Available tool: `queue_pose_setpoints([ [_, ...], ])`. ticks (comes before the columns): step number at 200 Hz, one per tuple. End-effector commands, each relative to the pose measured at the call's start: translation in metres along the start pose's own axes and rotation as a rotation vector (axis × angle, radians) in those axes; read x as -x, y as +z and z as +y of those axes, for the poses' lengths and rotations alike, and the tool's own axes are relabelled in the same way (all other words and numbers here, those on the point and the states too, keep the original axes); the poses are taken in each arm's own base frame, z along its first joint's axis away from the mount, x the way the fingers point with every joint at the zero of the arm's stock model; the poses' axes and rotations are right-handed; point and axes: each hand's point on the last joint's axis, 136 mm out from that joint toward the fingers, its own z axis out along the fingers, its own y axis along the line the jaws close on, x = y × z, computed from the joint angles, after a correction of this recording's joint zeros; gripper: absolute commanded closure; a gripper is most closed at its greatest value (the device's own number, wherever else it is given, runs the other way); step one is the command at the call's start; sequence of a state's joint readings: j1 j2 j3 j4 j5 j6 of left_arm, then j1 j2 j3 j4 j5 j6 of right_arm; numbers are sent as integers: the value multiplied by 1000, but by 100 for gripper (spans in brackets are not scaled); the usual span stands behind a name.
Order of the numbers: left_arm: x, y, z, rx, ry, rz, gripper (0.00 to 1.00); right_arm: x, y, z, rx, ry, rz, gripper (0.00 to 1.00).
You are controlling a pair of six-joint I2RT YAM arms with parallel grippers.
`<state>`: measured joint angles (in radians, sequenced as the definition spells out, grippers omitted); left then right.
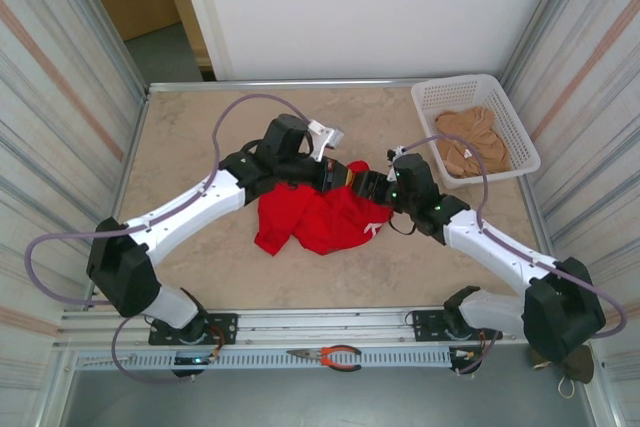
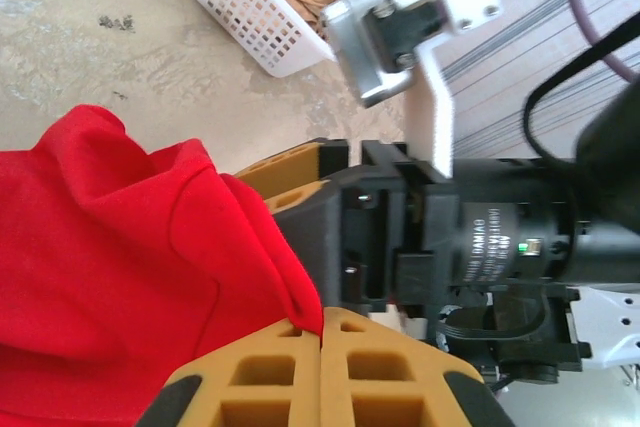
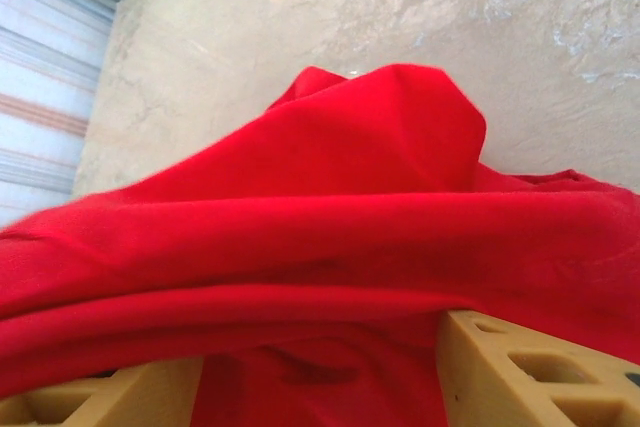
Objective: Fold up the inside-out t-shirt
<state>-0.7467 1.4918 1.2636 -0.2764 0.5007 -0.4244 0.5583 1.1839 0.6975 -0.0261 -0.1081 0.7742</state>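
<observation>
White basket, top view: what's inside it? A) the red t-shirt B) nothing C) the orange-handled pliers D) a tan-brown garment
D: a tan-brown garment lies crumpled inside the white basket, while the red t-shirt sits outside it on the table.

The t-shirt (image 1: 320, 219) is seen in bright red, with what may be a small white mark at its right edge, and the table (image 1: 190, 137) beneath it is mottled in beige and cream. Beyond the t-shirt to the right, a white lattice basket (image 1: 455, 92) is filled with a tan-brown garment (image 1: 475, 142). Orange-red handles are shown on the pliers (image 1: 335, 357) nearer than the t-shirt, and ochre-yellow on the fingers (image 2: 260, 377) of the left gripper (image 2: 321, 319) beside it.
</observation>
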Motion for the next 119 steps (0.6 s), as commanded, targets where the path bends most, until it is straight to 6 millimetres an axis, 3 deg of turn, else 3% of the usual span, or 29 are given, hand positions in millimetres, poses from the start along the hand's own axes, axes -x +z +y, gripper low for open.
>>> queue_pose_setpoints([
  [1,3,-10,-14,-63,2,-23,100,2,10,-2,-29,-23,3,37],
  [33,4,-15,-22,-99,2,-32,100,-1,35,2,-25,-45,52,30],
  [47,5,-16,-21,-110,-6,-36,100,-1,50,13,15,-61,94,31],
  [57,8,-19,-15,-112,-31,-51,100,-1,59,25,67,-71,119,41],
  [68,12,-26,3,-83,-74,-86,100,3,61,41,153,-67,141,68],
  [87,19,-46,55,-12,-207,-183,100,20,36,73,314,-64,119,100],
  [105,15,-57,101,16,-330,-235,100,35,-4,106,455,-88,82,100],
  [119,7,-55,121,20,-372,-231,100,42,-37,130,555,-122,46,100],
])
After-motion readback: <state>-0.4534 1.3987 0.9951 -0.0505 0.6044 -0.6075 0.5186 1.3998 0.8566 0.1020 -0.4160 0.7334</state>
